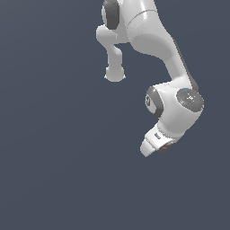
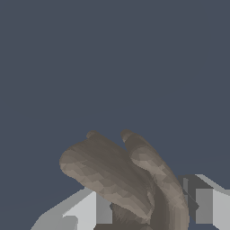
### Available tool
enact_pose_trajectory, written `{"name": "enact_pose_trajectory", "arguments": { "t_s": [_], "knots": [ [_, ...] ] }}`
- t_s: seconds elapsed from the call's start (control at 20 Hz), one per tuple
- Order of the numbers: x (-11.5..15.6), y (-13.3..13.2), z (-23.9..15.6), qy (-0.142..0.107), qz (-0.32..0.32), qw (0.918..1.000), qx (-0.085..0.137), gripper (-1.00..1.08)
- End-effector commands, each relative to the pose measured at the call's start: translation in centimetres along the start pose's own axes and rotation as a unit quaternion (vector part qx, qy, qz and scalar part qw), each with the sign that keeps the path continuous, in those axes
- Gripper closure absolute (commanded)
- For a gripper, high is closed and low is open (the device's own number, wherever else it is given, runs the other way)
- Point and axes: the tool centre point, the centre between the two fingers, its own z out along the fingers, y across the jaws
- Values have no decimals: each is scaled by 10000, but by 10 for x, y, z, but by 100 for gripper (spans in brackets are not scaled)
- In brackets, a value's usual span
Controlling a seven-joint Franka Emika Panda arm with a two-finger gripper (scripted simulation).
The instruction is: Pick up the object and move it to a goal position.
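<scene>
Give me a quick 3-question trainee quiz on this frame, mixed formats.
1. True or false: in the wrist view the brown object sits between the pincer's fingers.
2. Multiple choice: in the exterior view, the pincer is A) at the view's left edge, B) right of centre and below the middle, C) at the top.
3. Fill in: the backdrop in both views is plain dark blue-____.

Key: 1 true; 2 B; 3 grey.

We see the object (image 2: 121,179), brown, faceted, two rounded lobes side by side, held between the hand's (image 2: 148,211) white fingers (image 2: 87,211).
</scene>
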Motion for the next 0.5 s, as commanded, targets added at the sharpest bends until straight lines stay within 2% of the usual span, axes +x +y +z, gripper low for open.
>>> {"name": "enact_pose_trajectory", "arguments": {
  "t_s": [0.0,0.45],
  "knots": [
    [8,-5,-7,-5,6,10000,0,108],
    [19,-12,-16,-5,6,10000,0,108]
  ]
}}
